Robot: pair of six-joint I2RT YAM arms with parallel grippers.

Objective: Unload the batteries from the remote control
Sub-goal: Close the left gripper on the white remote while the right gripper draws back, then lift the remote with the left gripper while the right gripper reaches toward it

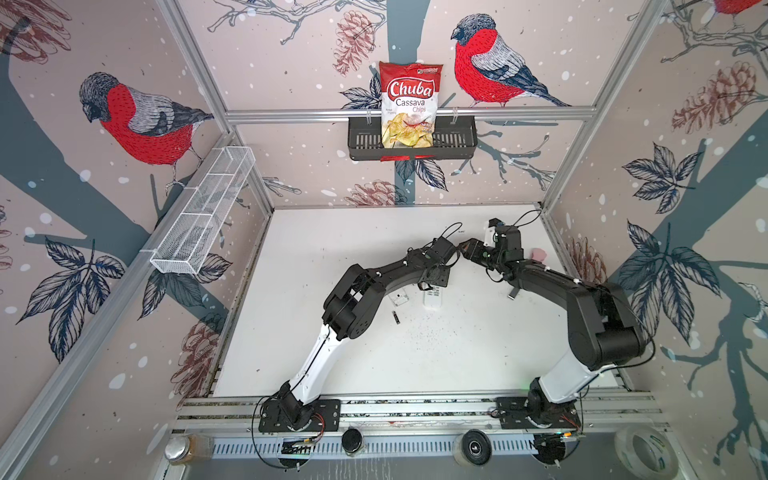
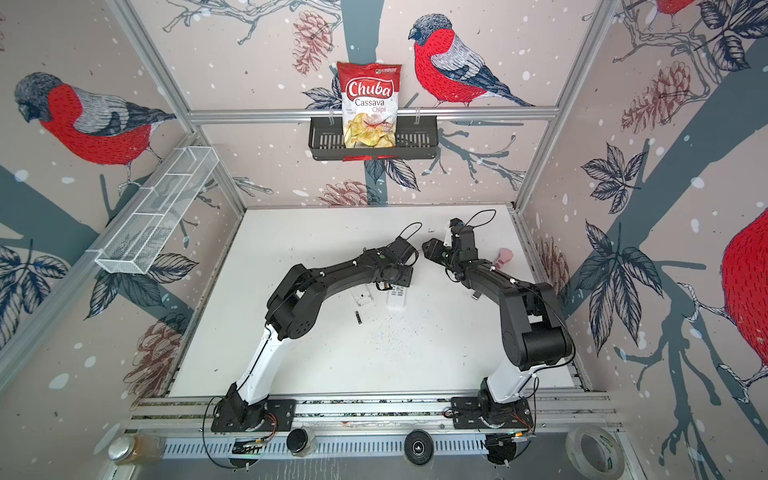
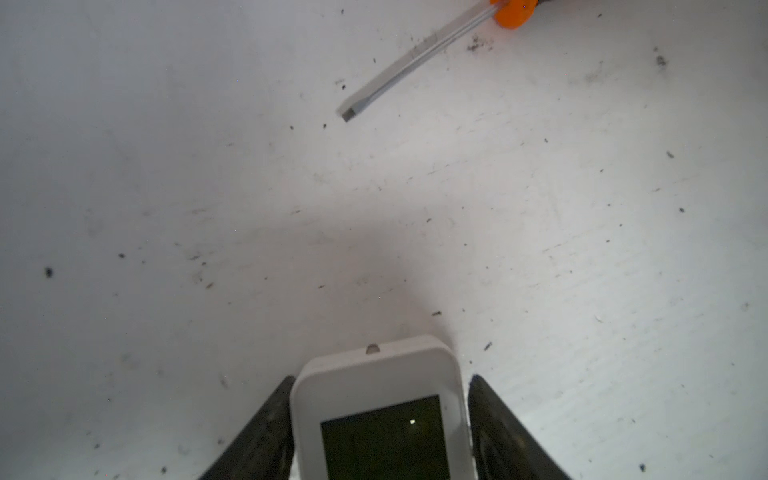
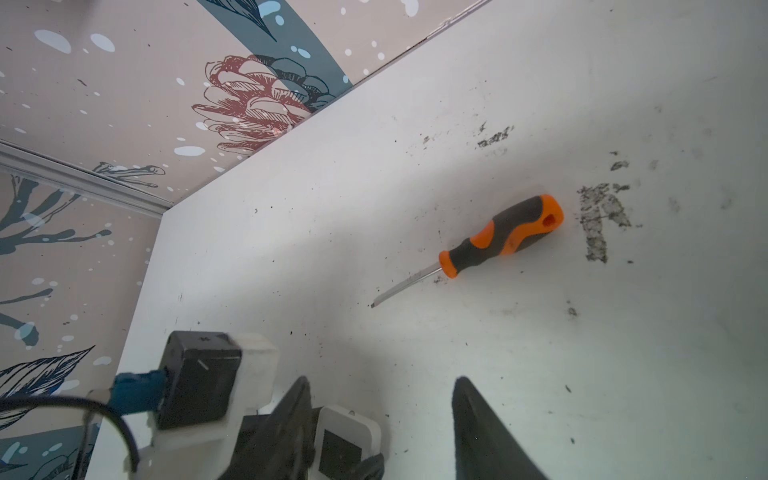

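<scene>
The white remote control [image 3: 376,374], dark screen upward, lies between the fingers of my left gripper [image 3: 380,378], which stands open. One finger [image 3: 274,415] touches its side and the other [image 3: 490,415] is a sliver away. In both top views the remote's button end [image 1: 432,300] [image 2: 397,300] sticks out from under the left gripper [image 1: 434,279] [image 2: 395,276]. One of the batteries [image 1: 396,319] [image 2: 358,318] lies loose on the table, near a white cover piece [image 1: 400,299] [image 2: 361,298]. My right gripper [image 4: 380,380] [image 1: 463,249] [image 2: 428,247] is open over bare table, beside the remote's screen end [image 4: 345,440].
An orange-handled screwdriver [image 4: 498,237] lies on the table beyond the remote, its blade [image 3: 411,62] pointing towards it. A pink object [image 1: 539,253] sits by the right wall. On the back wall a black basket [image 1: 457,141] holds a chips bag [image 1: 409,104]. A white wire basket [image 1: 203,212] hangs left.
</scene>
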